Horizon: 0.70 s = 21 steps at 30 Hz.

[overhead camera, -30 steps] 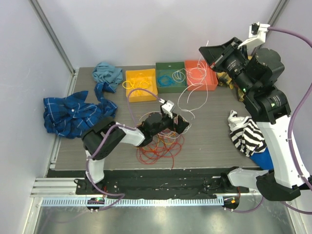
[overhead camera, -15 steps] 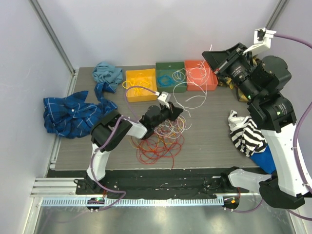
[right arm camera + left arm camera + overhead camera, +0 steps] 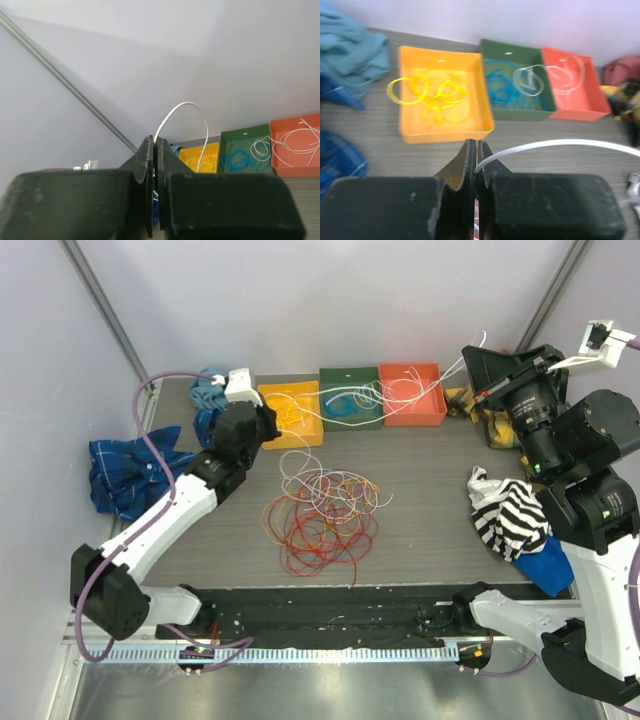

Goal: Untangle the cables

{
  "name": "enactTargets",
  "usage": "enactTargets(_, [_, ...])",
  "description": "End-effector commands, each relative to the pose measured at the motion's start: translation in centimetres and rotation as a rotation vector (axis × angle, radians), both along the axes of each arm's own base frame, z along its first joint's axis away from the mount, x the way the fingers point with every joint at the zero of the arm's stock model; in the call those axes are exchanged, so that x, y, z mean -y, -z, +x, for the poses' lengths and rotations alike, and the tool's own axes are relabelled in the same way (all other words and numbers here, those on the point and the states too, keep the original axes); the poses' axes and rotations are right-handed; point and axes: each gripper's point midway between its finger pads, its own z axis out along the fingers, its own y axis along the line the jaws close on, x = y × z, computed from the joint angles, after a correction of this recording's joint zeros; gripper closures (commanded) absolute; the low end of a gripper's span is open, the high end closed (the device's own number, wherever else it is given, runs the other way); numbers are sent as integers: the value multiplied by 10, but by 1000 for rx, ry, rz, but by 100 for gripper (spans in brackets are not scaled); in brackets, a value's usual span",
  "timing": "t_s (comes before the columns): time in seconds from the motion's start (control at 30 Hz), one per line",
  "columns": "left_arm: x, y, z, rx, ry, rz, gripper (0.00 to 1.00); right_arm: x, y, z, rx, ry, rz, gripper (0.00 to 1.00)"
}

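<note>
No legible txt, nos., brands or signs in any view. Only candidate: a small white mark on the far inner wall of the green bin, in the far row btwn the yellow bin & red bin. It's too small & blurred to read.

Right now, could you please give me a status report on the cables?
Left gripper shut on white cable. Right gripper shut on white cable too. Red-orange tangle lies on table. Nothing blocking.
</note>
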Motion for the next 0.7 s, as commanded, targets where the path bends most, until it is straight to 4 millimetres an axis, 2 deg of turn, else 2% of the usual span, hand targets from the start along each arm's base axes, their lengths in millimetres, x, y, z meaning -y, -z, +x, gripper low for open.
enactTargets(0.0, [-53,66,-29,-264,-112,295,100,10,-16,1,55,54,0,99])
enactTargets(0.07, [-65,83,-33,-346,-133,350,100,18,-26,-4,76,88,2,99])
enactTargets(0.13, [-81,106,-35,-450,-159,385,100,38,-41,-13,115,173,5,99])
enactTargets(0.23, [-93,123,-35,-506,-191,322,100,74,-59,-36,173,310,42,99])
enactTargets(0.27, [-92,126,-36,-518,-189,274,100,85,-71,-52,226,332,74,99])
enactTargets(0.33, [-100,132,-35,-543,-216,245,100,93,-72,-58,246,361,78,99])
enactTargets(0.4, [-100,137,-36,-564,-215,230,100,90,-73,-57,252,347,66,99])
enactTargets(0.47, [-90,138,-34,-576,-187,175,100,72,-57,-42,210,288,31,99])
enactTargets(0.57, [-79,138,-35,-579,-154,130,100,61,-40,-25,165,266,9,99])
enactTargets(0.67, [-71,136,-41,-582,-120,81,100,56,-31,-12,137,268,-12,99])
